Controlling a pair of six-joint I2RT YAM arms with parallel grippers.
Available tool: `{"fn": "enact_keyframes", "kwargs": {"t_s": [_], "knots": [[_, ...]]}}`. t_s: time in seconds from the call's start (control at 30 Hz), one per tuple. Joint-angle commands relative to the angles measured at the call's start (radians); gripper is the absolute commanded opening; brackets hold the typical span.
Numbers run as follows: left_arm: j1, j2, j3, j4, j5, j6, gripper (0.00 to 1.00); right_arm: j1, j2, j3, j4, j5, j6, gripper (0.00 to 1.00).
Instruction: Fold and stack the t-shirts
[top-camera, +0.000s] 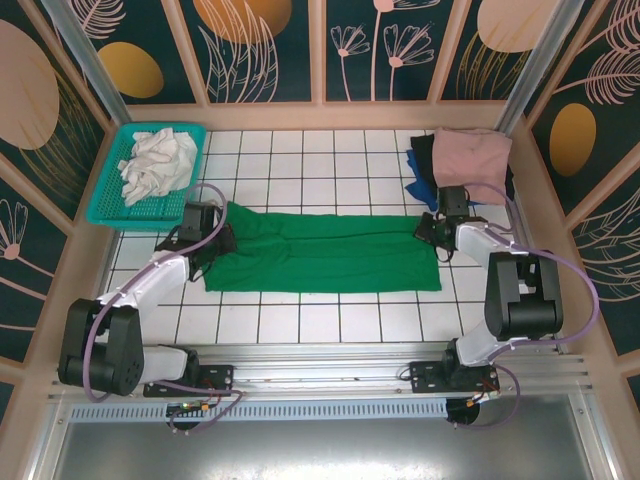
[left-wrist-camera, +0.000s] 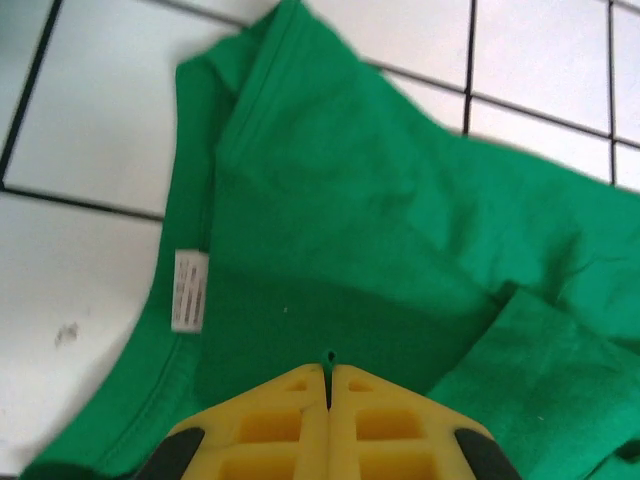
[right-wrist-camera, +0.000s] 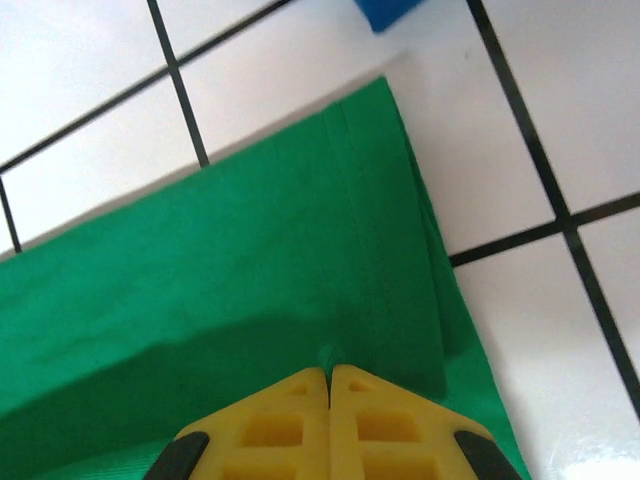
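Left jaws, right jaws clenched empty above green shirt (top-camera: 320, 252) ends; we see no pinched cloth; pink shirt (top-camera: 470, 155) half-hides black shirt (top-camera: 422, 150).

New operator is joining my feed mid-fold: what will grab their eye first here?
The bright green cloth t-shirt lies in a long band across the middle of the table, with the left end effector and right end effector each shut and empty above one end. Next, the dusty pink folded shirt topping a black and blue pile at the far right corner, and the teal plastic mesh basket of crumpled white cloth at far left.
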Motion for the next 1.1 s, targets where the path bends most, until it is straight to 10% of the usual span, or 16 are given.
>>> {"fn": "enact_keyframes", "kwargs": {"t_s": [0.0,0.37,0.53,0.7,1.07], "knots": [[-0.003,-0.012,-0.052,0.073,0.053,-0.043,0.0,-0.008,-0.017,-0.039,0.051,-0.034,0.014,0.0],[-0.003,-0.001,-0.097,0.069,0.044,-0.049,0.0,-0.008,-0.034,-0.07,0.013,-0.045,0.024,0.0],[-0.003,-0.014,-0.125,0.066,0.044,-0.061,0.01,-0.01,-0.075,-0.087,-0.04,-0.007,0.042,0.15],[-0.003,-0.029,-0.141,0.056,0.044,-0.074,0.15,-0.01,-0.155,-0.069,-0.111,0.056,0.041,0.31],[-0.002,-0.106,-0.105,0.005,0.007,-0.098,0.35,0.116,-0.061,-0.005,0.003,0.009,0.08,0.32]]}}
